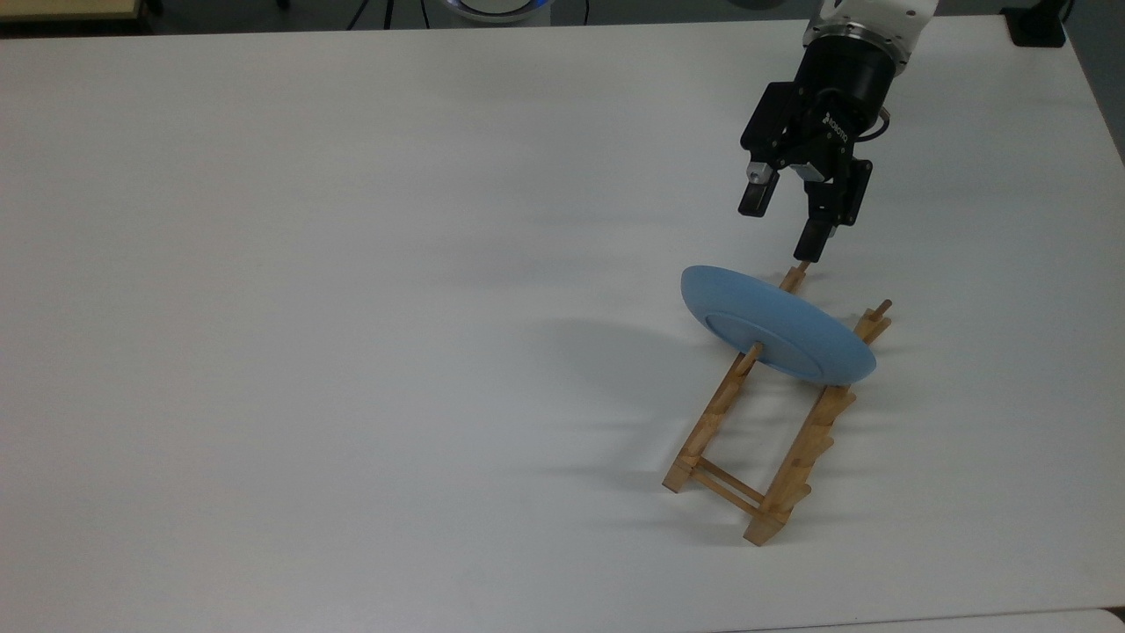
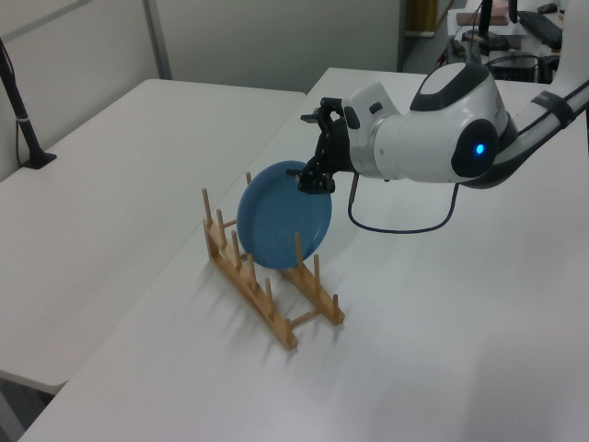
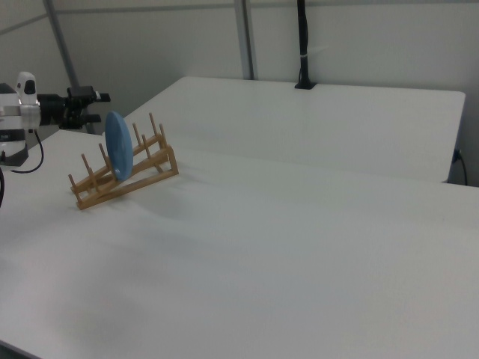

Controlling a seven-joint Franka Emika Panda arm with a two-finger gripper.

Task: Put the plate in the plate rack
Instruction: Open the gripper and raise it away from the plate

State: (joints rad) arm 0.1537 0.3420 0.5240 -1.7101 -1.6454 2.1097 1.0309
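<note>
The plate rack (image 1: 773, 420) lies on the white desk (image 1: 352, 308), toward the top view's right, with its crossbar end nearest the top view's bottom edge and its two rails running up and to the top view's right. The plate (image 1: 778, 324) stands on edge in the rack's far portion, set between pegs across both rails and leaning; in the top view its foot ring faces the near end. In the left view the plate (image 2: 284, 215) stands upright between pegs of the plate rack (image 2: 269, 279), and in the right view the plate (image 3: 118, 145) appears edge-on in the plate rack (image 3: 125, 172). Beyond the plate, my gripper (image 1: 786, 224) hangs just past the rack's far end, fingers spread apart, holding nothing, clear of the plate's rim. In the left view my gripper (image 2: 314, 152) sits just above the plate's top edge.
</note>
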